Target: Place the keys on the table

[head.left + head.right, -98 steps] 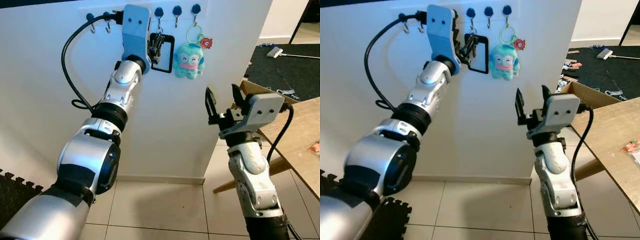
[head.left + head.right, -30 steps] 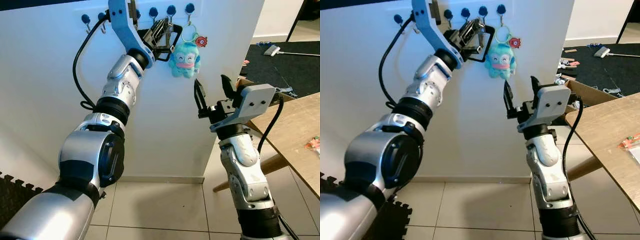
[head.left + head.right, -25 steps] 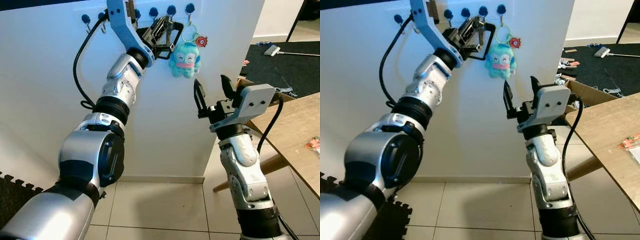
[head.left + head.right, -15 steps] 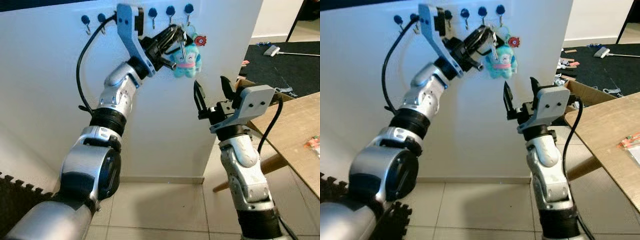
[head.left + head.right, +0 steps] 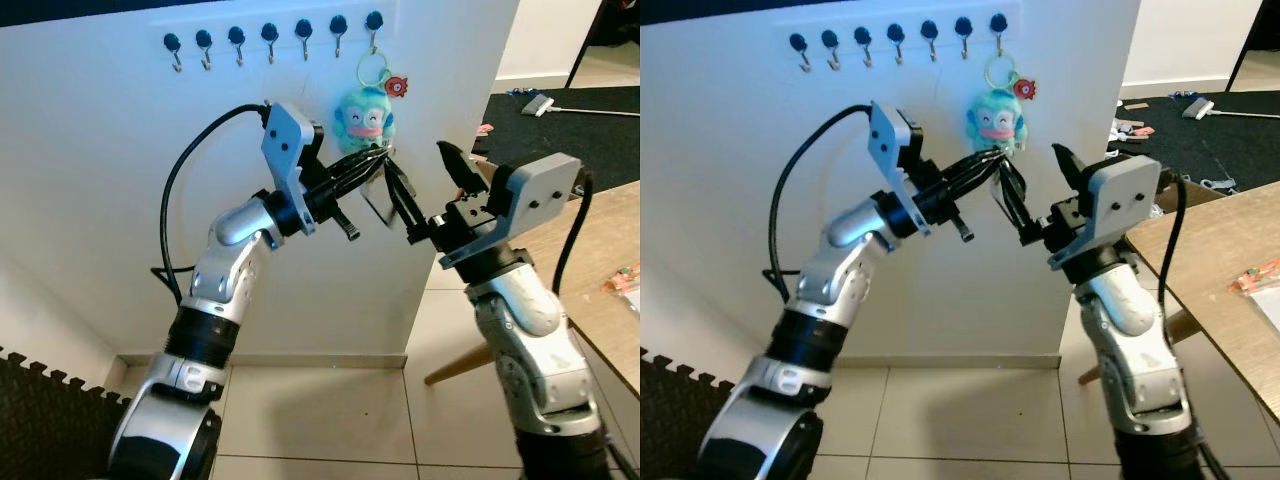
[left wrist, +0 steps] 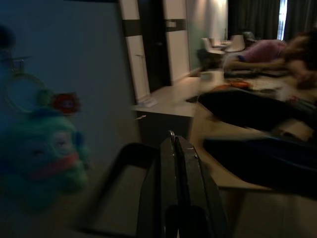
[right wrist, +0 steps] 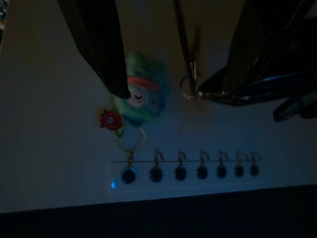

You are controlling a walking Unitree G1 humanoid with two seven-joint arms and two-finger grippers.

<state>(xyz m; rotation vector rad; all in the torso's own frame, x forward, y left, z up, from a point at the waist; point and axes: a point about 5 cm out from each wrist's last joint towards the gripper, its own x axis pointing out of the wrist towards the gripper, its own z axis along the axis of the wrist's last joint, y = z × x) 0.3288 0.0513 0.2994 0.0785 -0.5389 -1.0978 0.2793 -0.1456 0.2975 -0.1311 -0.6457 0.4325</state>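
Left gripper (image 5: 375,168) now off hook row (image 5: 270,35), lowered in front of white wall (image 5: 90,180), fingers pinched shut on keys (image 5: 377,196) with black rectangular loop hanging below. Keys in mid-air between both grippers, just below teal plush keychain (image 5: 363,117) hanging on rightmost hook. Right gripper (image 5: 425,190) raised just beside keys, fingers spread apart. Wooden table (image 5: 1230,300) at right, well apart from keys.

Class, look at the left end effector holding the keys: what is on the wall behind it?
Behind the left end effector and its keys hangs a teal plush keychain from the last hook of a hook row. The plush's lower part is covered by the fingers.
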